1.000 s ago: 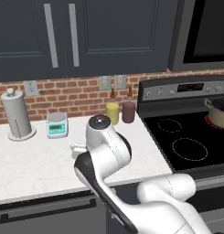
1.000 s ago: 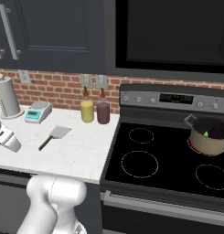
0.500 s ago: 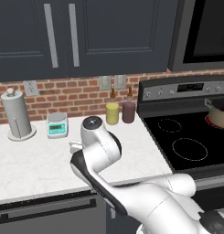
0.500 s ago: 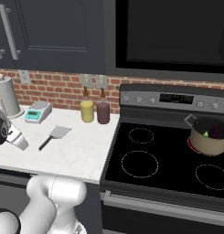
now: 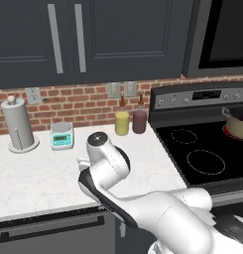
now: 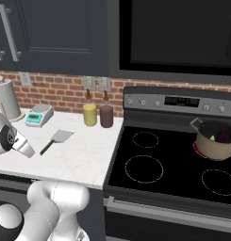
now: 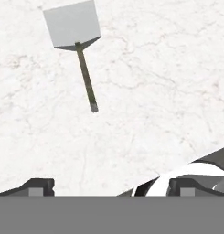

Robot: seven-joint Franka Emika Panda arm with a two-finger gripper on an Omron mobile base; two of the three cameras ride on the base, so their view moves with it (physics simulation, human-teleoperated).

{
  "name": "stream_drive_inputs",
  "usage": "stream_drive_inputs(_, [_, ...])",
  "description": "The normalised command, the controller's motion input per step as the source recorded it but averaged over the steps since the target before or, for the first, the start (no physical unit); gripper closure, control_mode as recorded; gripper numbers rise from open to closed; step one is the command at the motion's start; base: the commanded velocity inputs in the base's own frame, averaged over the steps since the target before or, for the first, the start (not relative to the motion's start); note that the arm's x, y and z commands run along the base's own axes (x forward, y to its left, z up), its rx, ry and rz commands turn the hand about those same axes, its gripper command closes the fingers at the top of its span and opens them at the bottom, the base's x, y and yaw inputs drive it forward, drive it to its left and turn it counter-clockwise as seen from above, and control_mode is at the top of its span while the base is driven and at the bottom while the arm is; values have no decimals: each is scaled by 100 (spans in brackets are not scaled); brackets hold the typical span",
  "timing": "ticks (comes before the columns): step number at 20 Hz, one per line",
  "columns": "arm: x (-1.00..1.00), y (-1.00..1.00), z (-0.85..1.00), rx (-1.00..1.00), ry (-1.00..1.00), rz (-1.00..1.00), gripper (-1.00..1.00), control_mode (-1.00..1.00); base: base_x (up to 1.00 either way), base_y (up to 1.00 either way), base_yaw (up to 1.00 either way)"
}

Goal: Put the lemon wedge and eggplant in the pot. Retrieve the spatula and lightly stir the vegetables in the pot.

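Hovering over the white counter [image 7: 154, 82], gripper [image 7: 109, 186] with jaws spread wide and nothing between them, pot [image 6: 215, 143] well apart on the stove [image 6: 169, 164] holding eggplant [image 6: 221, 136] and lemon wedge [image 6: 212, 138], spatula [image 7: 77, 50] lying flat ahead of the fingertips [image 7: 38, 186], untouched, blade farthest

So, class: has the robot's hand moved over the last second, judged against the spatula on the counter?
Yes. In the right base view the gripper has swung in from the left edge toward the spatula, which lies unmoved on the counter.
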Motion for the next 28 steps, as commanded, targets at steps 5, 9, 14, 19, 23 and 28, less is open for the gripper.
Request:
stream_drive_inputs(5, [15, -37, -13, -2, 0, 1, -100, -100, 0, 0, 0])
stream_drive_inputs(9, [38, -25, -14, 0, 0, 5, -100, -100, 0, 0, 0])
stream_drive_inputs(14, [48, -4, -23, 0, 4, 10, -100, -100, 0, 0, 0])
stream_drive_inputs(19, [44, 1, -36, 0, 8, 13, -100, -100, 0, 0, 0])
stream_drive_inputs(23, [37, 11, -28, 0, 10, 10, -100, -100, 0, 0, 0])
stream_drive_inputs(28, [28, 20, -16, 0, 9, 5, -100, -100, 0, 0, 0])
